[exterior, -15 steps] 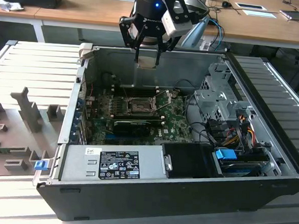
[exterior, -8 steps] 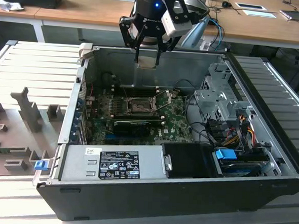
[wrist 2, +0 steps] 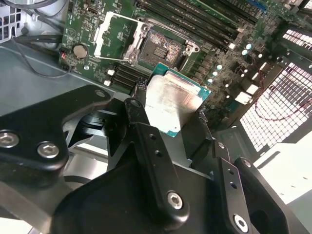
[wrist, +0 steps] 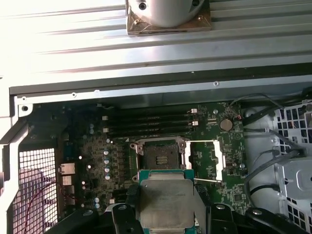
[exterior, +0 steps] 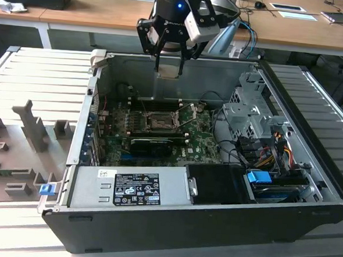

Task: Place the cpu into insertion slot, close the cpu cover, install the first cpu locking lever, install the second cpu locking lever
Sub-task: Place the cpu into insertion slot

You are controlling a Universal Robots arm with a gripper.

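Jaws clamped on the cpu (wrist 2: 173,105); well apart from the insertion slot (wrist 2: 163,46)

Tally from beside the rig:
- open black metal computer case (exterior: 316,198): 1
- green motherboard (wrist 2: 83,24) inside it: 1
- square black insertion slot (wrist: 160,157) with a metal rim: 1
- thin silvery metal cpu cover (wrist: 204,142), a square frame: 1
- flat square pale silver cpu (wrist 2: 170,105): 1
- black gripper (exterior: 169,63): 1, with 2 fingers (wrist 2: 138,109)
- round silver coin cell (wrist: 225,124): 1
- grey metal power supply box (exterior: 98,188) with a white label: 1
- long black memory slots (wrist: 146,130): several, exact number unclear to me
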